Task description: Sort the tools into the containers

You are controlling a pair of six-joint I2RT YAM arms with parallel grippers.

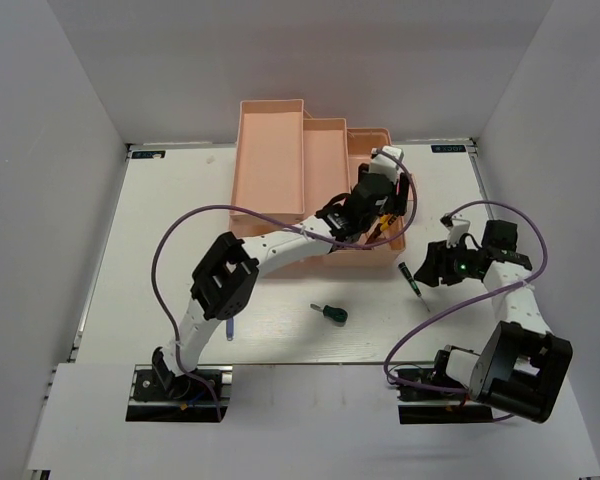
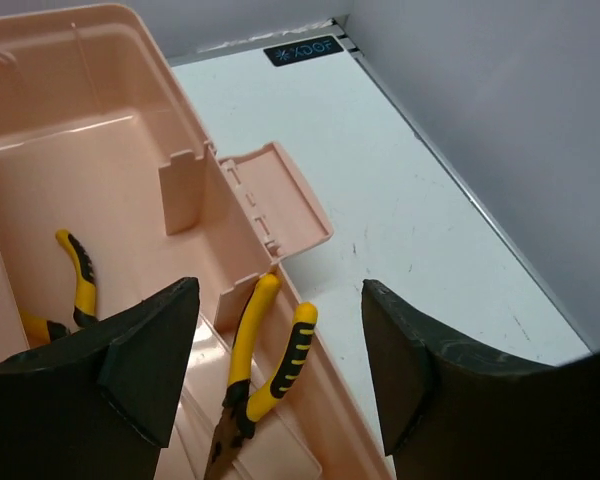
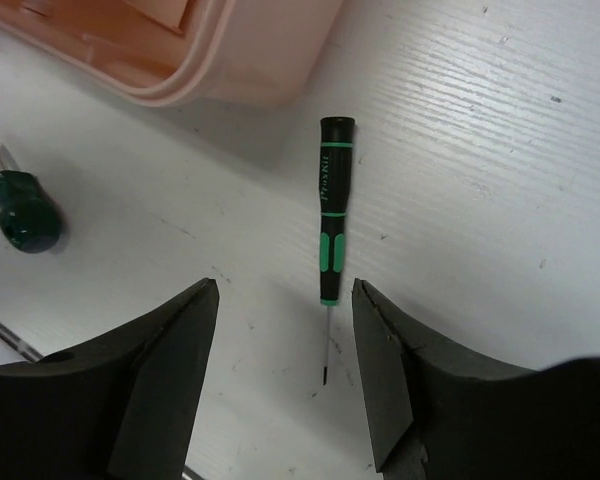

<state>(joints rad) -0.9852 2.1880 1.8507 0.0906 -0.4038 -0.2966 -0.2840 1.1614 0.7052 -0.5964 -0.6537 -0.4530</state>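
Note:
The salmon-pink toolbox (image 1: 280,150) stands at the back middle with its tiers folded out. My left gripper (image 2: 280,375) is open above its right end (image 2: 110,170). A yellow-and-black pliers (image 2: 255,365) lies on the tray rim between the jaws, untouched. A second pliers (image 2: 75,285) lies in the compartment. My right gripper (image 3: 285,375) is open over the table, with the thin dark green-handled screwdriver (image 3: 332,215) just ahead and its tip between the jaws. That screwdriver (image 1: 409,277) lies beside the toolbox. A stubby green screwdriver (image 1: 330,313) lies on the table, also in the right wrist view (image 3: 22,205).
The white table (image 1: 180,220) is walled in by grey panels. A purple cable (image 1: 180,225) loops from each arm. The table's front edge strip shows at the left edge of the right wrist view. The toolbox latch flap (image 2: 285,205) sticks out over the table.

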